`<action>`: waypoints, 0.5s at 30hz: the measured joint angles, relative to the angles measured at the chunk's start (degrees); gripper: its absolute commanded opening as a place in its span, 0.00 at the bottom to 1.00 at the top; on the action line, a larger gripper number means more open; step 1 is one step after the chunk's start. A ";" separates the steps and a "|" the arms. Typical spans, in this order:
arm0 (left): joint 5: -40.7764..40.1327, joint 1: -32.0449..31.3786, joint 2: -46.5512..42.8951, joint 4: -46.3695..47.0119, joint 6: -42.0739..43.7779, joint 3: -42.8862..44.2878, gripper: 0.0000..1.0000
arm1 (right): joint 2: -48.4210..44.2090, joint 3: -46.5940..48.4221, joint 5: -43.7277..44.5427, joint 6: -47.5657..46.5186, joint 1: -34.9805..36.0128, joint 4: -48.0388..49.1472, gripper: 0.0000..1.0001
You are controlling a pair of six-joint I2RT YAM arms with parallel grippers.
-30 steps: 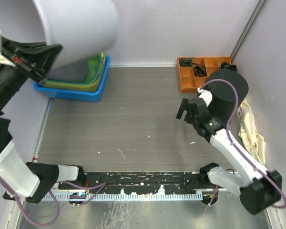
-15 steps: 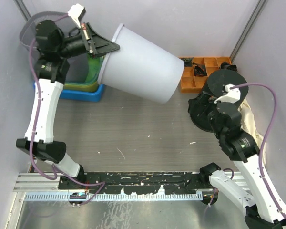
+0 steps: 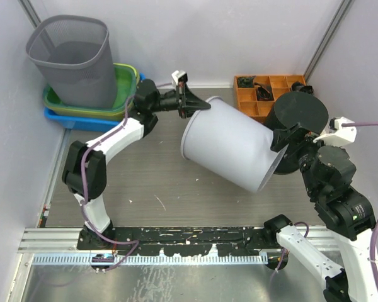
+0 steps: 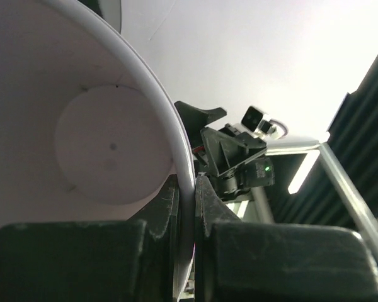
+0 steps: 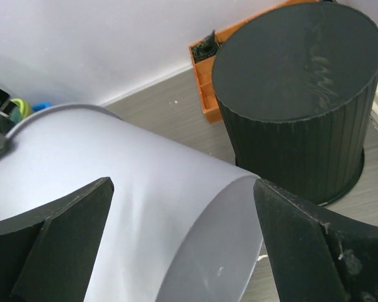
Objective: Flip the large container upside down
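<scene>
- One large white container (image 3: 230, 151) was tipped on its side over mid-tabletop (image 3: 145, 182), mouth facing back-left.
- Left arm (image 3: 123, 135) had its jaws pinched shut on the rim.
- Right arm (image 3: 331, 176) had its jaws spread wide at the base end, gripping nothing.
- Also there: one upside-down black tub (image 3: 300, 116), one mesh bin (image 3: 72, 60), one orange tray (image 3: 249, 110).

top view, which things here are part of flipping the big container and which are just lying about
In the job: white container; left gripper, shut on its rim; right gripper, open by its base.

Lying about: mesh bin, green tray, blue tray, black tub, orange organizer.
</scene>
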 measured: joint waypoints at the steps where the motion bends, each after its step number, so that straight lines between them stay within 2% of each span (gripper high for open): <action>1: -0.31 -0.33 1.09 4.96 -3.69 -2.86 0.00 | 0.00 0.00 0.22 0.00 0.00 -0.61 1.00; 4: -1.99 0.85 4.63 18.08 -12.92 -9.68 0.00 | 0.02 -0.04 0.63 0.02 0.00 -1.88 1.00; 7: -4.35 3.69 9.57 30.88 -17.86 -14.05 0.00 | 0.44 -0.02 0.98 0.00 0.00 -2.38 1.00; 12: -7.54 7.89 17.94 42.56 -21.77 -18.86 0.00 | 3.37 0.00 1.68 -0.07 0.00 -2.67 1.00; 15: -9.09 8.76 19.71 48.33 -23.96 -20.79 0.00 | 5.81 0.00 1.90 -0.33 0.00 -2.60 1.00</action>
